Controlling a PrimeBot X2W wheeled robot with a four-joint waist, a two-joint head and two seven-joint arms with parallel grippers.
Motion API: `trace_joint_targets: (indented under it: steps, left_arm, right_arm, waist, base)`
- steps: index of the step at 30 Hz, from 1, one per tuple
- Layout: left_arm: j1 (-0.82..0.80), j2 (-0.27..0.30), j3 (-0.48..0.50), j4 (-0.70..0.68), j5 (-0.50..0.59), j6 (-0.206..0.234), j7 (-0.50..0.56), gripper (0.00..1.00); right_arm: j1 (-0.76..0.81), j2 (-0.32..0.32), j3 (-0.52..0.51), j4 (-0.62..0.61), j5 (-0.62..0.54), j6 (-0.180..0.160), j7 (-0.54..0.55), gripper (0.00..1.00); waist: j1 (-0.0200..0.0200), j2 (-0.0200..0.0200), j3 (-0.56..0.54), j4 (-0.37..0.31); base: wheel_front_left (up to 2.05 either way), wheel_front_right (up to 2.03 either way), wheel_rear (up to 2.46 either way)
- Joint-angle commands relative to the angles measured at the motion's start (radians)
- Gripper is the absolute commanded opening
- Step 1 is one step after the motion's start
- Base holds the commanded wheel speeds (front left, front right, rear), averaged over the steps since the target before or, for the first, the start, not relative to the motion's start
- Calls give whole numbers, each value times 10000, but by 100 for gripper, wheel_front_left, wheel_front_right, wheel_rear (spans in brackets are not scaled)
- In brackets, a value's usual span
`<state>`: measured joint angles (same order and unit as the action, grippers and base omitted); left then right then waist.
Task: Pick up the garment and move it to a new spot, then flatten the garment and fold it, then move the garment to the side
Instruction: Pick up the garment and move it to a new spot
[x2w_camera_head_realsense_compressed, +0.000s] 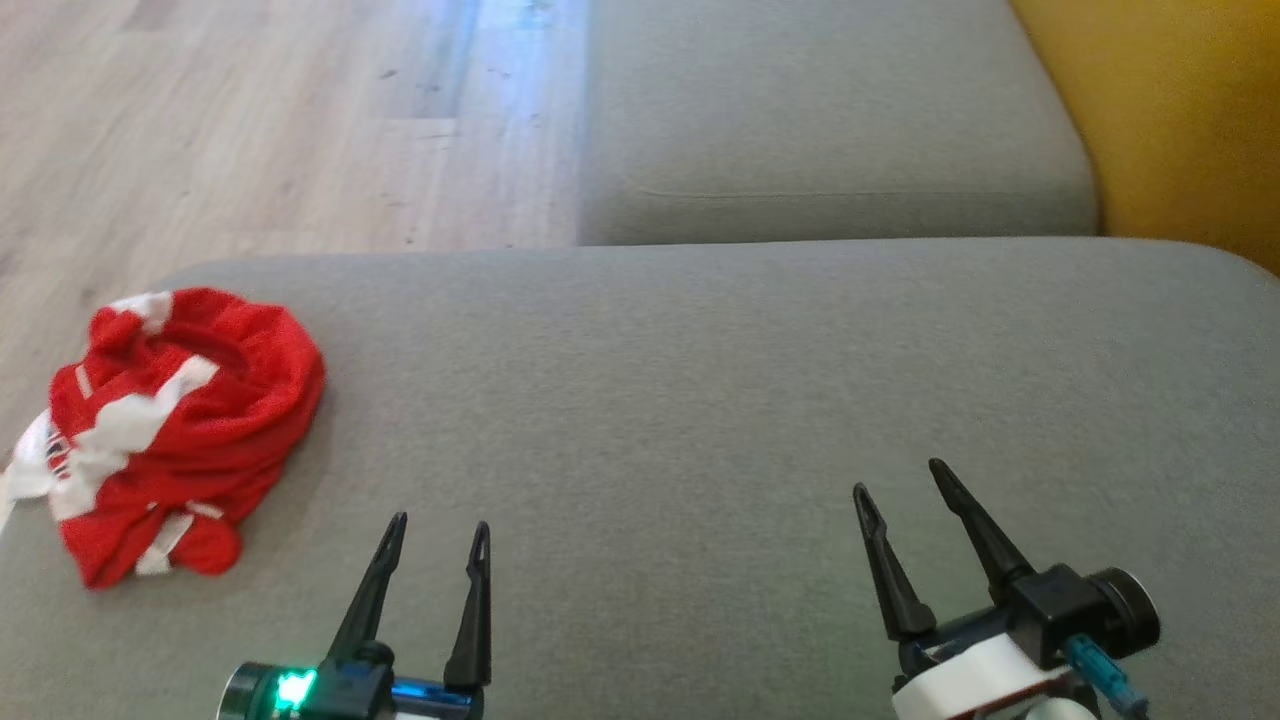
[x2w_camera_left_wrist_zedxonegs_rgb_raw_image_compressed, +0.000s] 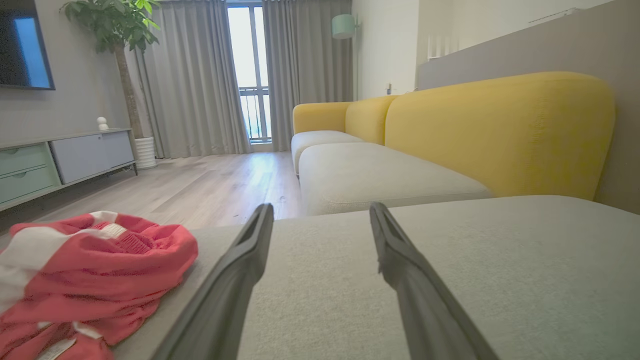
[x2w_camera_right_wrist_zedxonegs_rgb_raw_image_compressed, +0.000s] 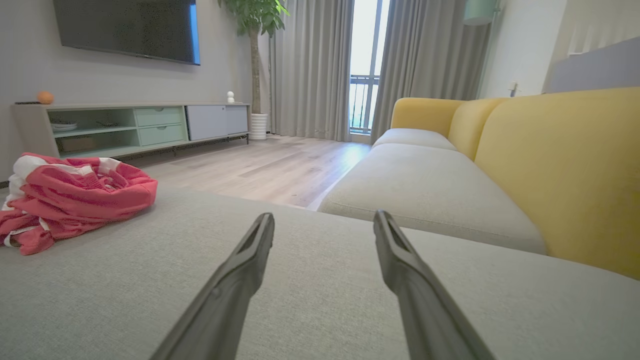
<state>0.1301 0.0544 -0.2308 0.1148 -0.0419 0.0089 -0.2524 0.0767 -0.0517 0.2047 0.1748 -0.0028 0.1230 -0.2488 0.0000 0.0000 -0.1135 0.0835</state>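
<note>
Currently the garment (x2w_camera_head_realsense_compressed: 170, 430), red with white stripes, is lying crumpled in a heap at the far left corner of the grey cushion (x2w_camera_head_realsense_compressed: 700, 400). Its long axis is running from near to far, the far end leaning slightly right. A white-trimmed edge is trailing over the cushion's left side. Which end is collar or hem I cannot tell; the folds are hiding it.

The left gripper (x2w_camera_head_realsense_compressed: 441, 521) is hovering over the near edge of the cushion, fingers spread wide and holding nothing. The garment is sitting to its left and slightly farther away, near but not touching.

The right gripper (x2w_camera_head_realsense_compressed: 898, 476) is hovering over the near right part of the cushion, also spread wide and holding nothing, well apart from the garment.

Beyond the cushion, a second grey seat (x2w_camera_head_realsense_compressed: 830, 120) is lying at far right, wooden floor (x2w_camera_head_realsense_compressed: 250, 120) at far left.
</note>
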Motion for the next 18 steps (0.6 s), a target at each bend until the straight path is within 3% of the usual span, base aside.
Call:
trace_joint_targets:
  steps: [1,18]
  left_arm:
    - [-338,-22,358,-268,18,18,-93,100]
    - [-251,21,849,-190,-19,-11,-93,100]
  right_arm:
    - [-211,-10,225,-296,9,77,-130,100]
    - [-132,12,185,-288,156,77,-130,100]
  waist:
    - [0,0,2,381]
    - [0,0,34,2797]
  base:
    - [0,0,0]
    - [0,0,0]
